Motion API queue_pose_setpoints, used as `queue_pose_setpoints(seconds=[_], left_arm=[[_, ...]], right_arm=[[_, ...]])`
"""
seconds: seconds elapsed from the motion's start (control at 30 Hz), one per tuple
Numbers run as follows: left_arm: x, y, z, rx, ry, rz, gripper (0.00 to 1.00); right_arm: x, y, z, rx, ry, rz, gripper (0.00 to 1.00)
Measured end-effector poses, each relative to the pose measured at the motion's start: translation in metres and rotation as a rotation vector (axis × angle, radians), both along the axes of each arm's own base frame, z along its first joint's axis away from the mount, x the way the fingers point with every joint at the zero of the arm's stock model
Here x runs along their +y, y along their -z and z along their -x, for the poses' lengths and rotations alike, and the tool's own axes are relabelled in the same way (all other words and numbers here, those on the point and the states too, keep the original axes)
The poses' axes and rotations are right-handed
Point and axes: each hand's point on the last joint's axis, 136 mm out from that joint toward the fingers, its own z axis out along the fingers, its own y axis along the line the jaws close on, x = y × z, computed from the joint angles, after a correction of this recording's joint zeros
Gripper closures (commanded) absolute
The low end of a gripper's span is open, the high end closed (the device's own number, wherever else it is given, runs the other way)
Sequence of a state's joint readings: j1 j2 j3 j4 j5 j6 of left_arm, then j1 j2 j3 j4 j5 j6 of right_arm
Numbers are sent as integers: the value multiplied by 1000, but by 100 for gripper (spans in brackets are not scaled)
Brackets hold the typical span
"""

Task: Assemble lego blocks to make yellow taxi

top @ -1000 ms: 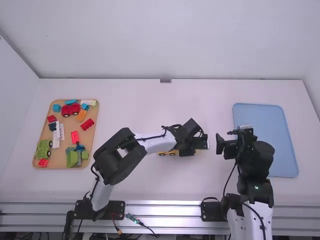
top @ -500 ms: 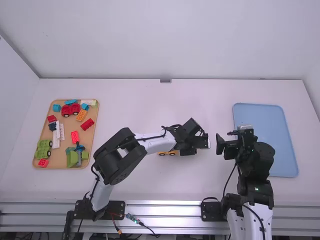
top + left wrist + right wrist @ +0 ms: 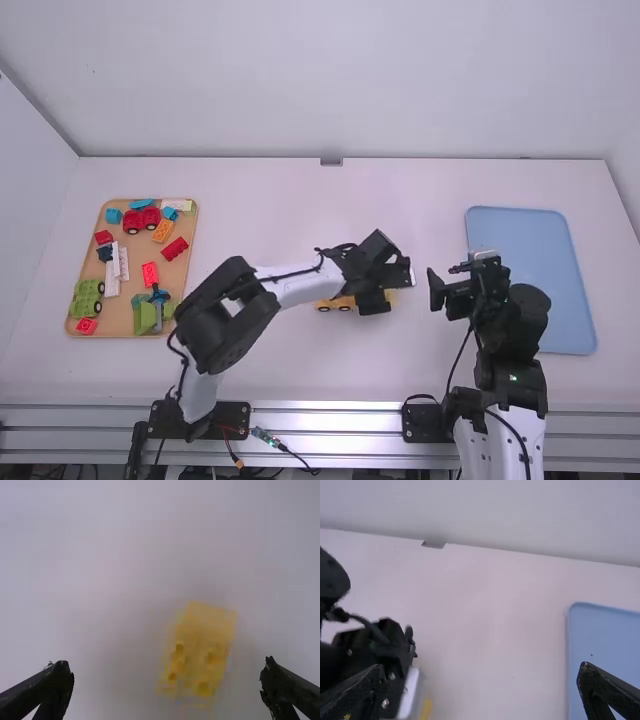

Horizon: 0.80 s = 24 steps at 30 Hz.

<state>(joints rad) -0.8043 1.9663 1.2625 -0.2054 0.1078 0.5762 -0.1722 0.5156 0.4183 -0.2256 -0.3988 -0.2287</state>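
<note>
Mid-tbl, L tool (image 3: 392, 289) open, yel. blk (image 3: 200, 645) nr

No legible text, labels, brands, numbers or signs anywhere: nothing can be read in the high view, the left wrist view or the right wrist view, on any surface, block or arm part.

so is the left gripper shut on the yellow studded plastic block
No, the left wrist view shows the left gripper open, its fingers wide apart with space on both sides of the yellow block.
</note>
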Motion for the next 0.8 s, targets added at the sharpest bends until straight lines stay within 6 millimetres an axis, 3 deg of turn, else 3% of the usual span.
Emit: queue_pose_setpoints(seconds=[0.07,0.17,0.2,0.3,0.47,0.67,0.8], left_arm=[[7,-14,-2,2,-3,17,1],[29,-56,-9,17,20,98,1],[31,-58,-10,18,22,106,1],[58,-81,-20,21,26,188,1],[97,-80,-21,22,41,288,1],[121,-77,-6,-41,64,450,1],[133,-78,-3,-71,25,523,1]], right_arm=[[3,0,-2,-5,-30,9,0],[12,10,-11,11,-117,31,0],[13,12,-12,17,-127,33,0],[25,34,-18,66,-248,54,0],[48,73,-14,130,-481,71,0],[76,121,9,274,-715,84,0],[95,134,16,288,-877,165,0]])
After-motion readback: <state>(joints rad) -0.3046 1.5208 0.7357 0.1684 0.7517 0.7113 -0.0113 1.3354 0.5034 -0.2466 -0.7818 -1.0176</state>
